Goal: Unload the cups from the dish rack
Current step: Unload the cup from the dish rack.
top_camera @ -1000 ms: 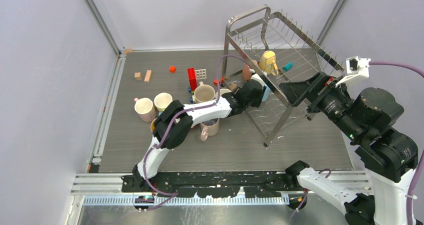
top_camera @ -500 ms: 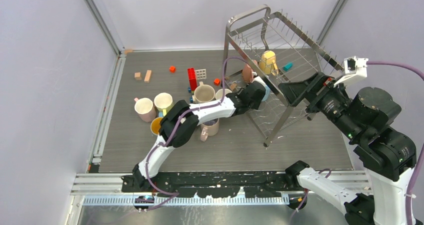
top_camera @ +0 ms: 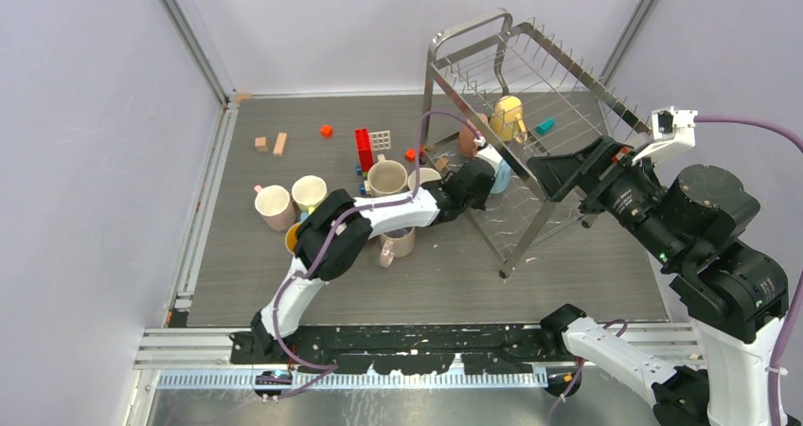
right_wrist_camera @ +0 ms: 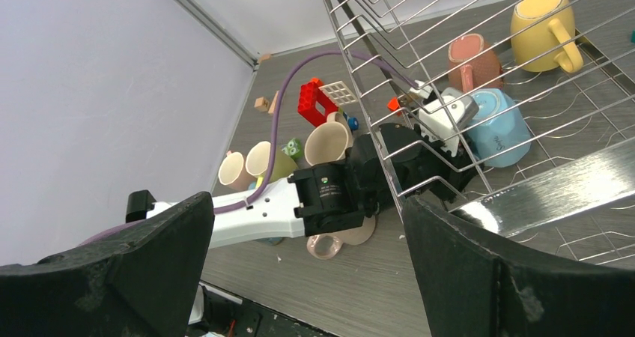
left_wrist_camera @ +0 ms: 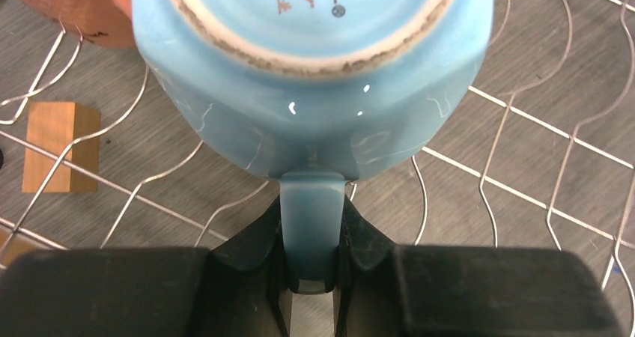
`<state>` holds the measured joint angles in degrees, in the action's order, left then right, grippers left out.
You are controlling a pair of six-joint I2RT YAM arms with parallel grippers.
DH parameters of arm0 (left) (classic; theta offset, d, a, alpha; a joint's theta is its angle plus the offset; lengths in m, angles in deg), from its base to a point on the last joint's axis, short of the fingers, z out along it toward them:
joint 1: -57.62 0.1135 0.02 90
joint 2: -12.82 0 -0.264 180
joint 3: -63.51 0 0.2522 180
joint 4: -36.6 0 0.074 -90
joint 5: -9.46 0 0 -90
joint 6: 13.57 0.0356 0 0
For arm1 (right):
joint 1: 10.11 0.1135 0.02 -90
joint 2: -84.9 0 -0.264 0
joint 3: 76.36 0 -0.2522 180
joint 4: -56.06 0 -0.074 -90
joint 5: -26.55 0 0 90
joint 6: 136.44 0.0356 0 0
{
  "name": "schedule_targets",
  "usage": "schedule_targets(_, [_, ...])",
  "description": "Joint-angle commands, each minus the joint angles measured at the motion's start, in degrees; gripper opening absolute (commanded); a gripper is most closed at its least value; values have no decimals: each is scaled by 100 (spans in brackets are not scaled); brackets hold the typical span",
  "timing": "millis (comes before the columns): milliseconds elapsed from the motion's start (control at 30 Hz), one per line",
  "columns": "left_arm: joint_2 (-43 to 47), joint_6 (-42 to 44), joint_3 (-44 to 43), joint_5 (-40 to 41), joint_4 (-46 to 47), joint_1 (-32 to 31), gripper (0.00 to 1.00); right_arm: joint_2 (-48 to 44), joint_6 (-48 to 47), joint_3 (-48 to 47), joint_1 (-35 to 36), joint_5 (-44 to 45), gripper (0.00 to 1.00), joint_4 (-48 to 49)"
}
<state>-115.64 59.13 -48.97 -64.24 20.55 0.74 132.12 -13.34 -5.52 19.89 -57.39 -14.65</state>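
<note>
The dish rack [top_camera: 530, 66] stands at the back right. On its lower tier are a light blue mug [top_camera: 500, 175], a yellow mug [top_camera: 508, 115] and a reddish-brown mug [top_camera: 467, 139]. My left gripper [left_wrist_camera: 313, 232] is shut on the handle of the light blue mug [left_wrist_camera: 314, 90], which lies bottom toward the camera over the rack wires. From above, the left gripper [top_camera: 471, 180] sits at the rack's open left side. My right gripper [top_camera: 559, 175] is open and empty at the rack's front edge. The right wrist view shows the blue mug [right_wrist_camera: 498, 131], yellow mug [right_wrist_camera: 541, 19] and reddish mug [right_wrist_camera: 473, 60].
Several mugs stand on the table left of the rack: beige [top_camera: 386, 176], pale yellow [top_camera: 309, 192], pink [top_camera: 275, 206], another pink one [top_camera: 398, 241], and mustard [top_camera: 295, 239] under my left arm. Toy blocks lie behind: red [top_camera: 364, 149], wooden [top_camera: 279, 144], orange [top_camera: 326, 131].
My left gripper has moved down slightly and closed on the light blue mug's handle. The right arm has barely moved.
</note>
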Motion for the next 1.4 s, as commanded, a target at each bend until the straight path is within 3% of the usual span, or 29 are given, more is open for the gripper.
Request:
schedule_targets(0, [801,58,570,-334,1092,-6,0,-5,-25,27,5,-38,100,382])
schedule_targets(567, [2513,-524,2015,-424,1599,-7,0,166,-64,-1,4,-180,100,562])
schedule_targets(967, [3987,-990,3120,-146,1008,74,0,467,53,16,4,-527,100,716])
schedule_targets(1367, [6489,-1283,4343,-641,-177,666,0,1102,381,353,199,-980,100,1106])
